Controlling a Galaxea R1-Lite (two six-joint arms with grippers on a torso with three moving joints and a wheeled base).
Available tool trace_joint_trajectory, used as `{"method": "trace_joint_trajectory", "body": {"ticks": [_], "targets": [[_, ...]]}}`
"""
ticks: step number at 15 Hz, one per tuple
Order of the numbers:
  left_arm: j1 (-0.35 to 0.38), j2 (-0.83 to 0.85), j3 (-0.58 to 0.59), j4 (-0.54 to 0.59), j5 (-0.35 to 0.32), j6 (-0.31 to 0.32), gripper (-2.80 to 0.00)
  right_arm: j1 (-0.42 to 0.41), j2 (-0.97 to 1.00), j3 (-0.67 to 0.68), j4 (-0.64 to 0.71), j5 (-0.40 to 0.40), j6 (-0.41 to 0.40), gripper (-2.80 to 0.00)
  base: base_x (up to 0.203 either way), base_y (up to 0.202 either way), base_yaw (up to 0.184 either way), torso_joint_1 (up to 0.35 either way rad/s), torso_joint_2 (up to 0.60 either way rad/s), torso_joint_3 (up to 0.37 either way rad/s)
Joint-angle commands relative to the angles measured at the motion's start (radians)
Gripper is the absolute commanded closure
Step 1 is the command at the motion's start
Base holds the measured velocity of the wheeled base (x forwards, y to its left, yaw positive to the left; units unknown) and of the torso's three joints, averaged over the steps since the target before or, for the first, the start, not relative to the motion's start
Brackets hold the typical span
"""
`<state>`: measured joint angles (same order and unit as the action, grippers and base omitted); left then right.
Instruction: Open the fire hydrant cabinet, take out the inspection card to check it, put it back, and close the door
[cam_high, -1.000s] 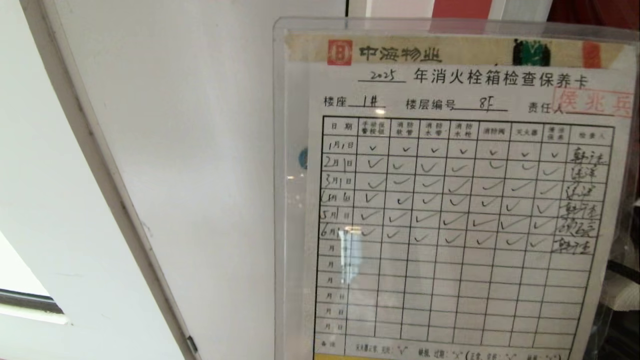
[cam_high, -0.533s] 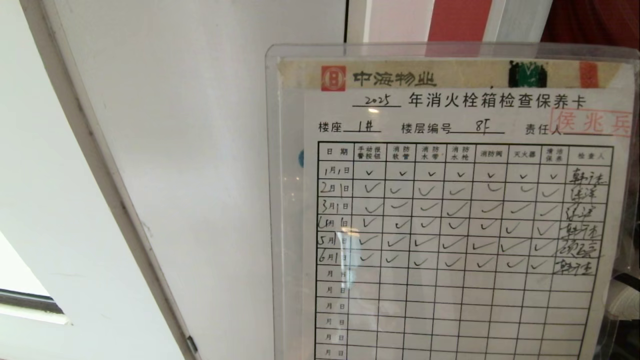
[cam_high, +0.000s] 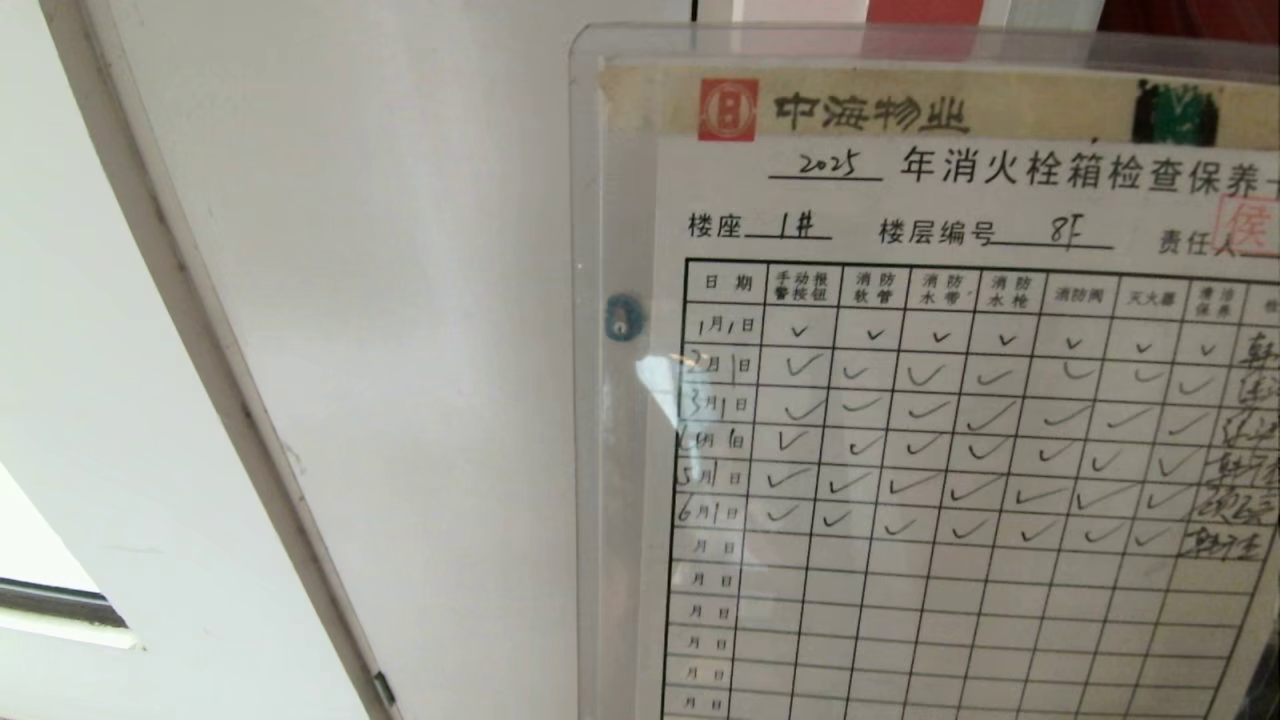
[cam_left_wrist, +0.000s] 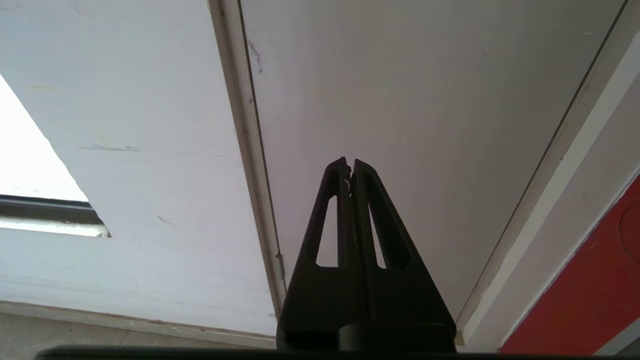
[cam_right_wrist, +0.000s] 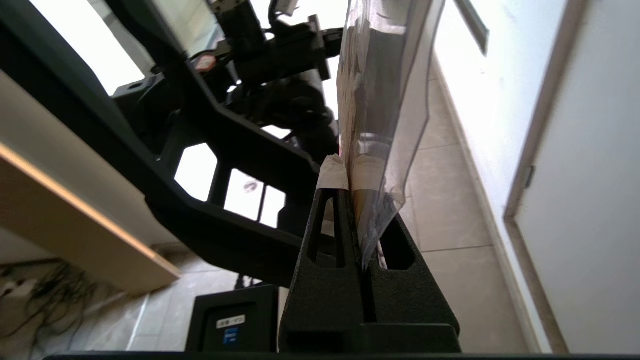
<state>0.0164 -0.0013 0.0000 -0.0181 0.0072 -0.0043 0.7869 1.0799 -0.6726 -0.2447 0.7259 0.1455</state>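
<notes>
My right gripper (cam_right_wrist: 350, 172) clamps inspection card (cam_high: 950, 400) right edge; card stands upright beside pincer (left gripper (cam_left_wrist: 350, 165) closed, empty, parked).

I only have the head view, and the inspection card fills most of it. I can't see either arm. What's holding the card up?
Observer: The right gripper. In the right wrist view its jaws are shut on one edge of the inspection card, pinching the clear sleeve.
Operator: Bare jaws on the plastic?
Observer: No, pale tape wraps the tips of the jaws where they meet the sleeve.
Operator: And the left arm?
Observer: The left gripper holds nothing. Its jaws are shut and it points at the white panel door, apart from it.
</notes>
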Motion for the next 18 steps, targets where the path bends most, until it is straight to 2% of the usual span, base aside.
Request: {"method": "trace_joint_trajectory", "body": {"ticks": [1, 4, 9, 13, 15, 16, 17, 18], "targets": [[0.0, 0.001, 0.006, 0.0, 0.0, 0.0, 0.0, -0.002, -0.025, -0.002, -0.002, -0.063, 0.003, 0.0, 0.0, 0.0, 0.0, 0.0, 0.0, 0.0], [0.0, 0.001, 0.006, 0.0, 0.0, 0.0, 0.0, -0.005, -0.111, -0.031, 0.072, -0.179, 0.01, 0.0, 0.0, 0.0, 0.0, 0.0, 0.0, 0.0], [0.0, 0.001, 0.006, 0.0, 0.0, 0.0, 0.0, -0.008, -0.236, -0.13, 0.332, -0.425, 0.002, 0.0, 0.0, 0.0, 0.0, 0.0, 0.0, 0.0], [0.0, 0.001, 0.006, 0.0, 0.0, 0.0, 0.0, -0.008, -0.313, -0.254, 0.615, -0.538, -0.038, 0.0, 0.0, 0.0, 0.0, 0.0, 0.0, 0.0], [0.0, 0.001, 0.006, 0.0, 0.0, 0.0, 0.0, -0.008, -0.327, -0.32, 0.755, -0.617, -0.078, 0.0, 0.0, 0.0, 0.0, 0.0, 0.0, 0.0], [0.0, 0.001, 0.006, 0.0, 0.0, 0.0, 0.0, -0.008, -0.327, -0.338, 0.805, -0.672, -0.126, 0.0, 0.0, 0.0, 0.0, 0.0, 0.0, 0.0], [0.0, 0.001, 0.006, 0.0, 0.0, 0.0, 0.0, -0.008, -0.326, -0.341, 0.821, -0.701, -0.153, 0.0, 0.0, 0.0, 0.0, 0.0, 0.0, 0.0], [0.0, 0.001, 0.006, 0.0, 0.0, 0.0, 0.0, -0.008, -0.325, -0.338, 0.831, -0.776, -0.197, 0.0, 0.0, 0.0, 0.0, 0.0, 0.0, 0.0]]}}
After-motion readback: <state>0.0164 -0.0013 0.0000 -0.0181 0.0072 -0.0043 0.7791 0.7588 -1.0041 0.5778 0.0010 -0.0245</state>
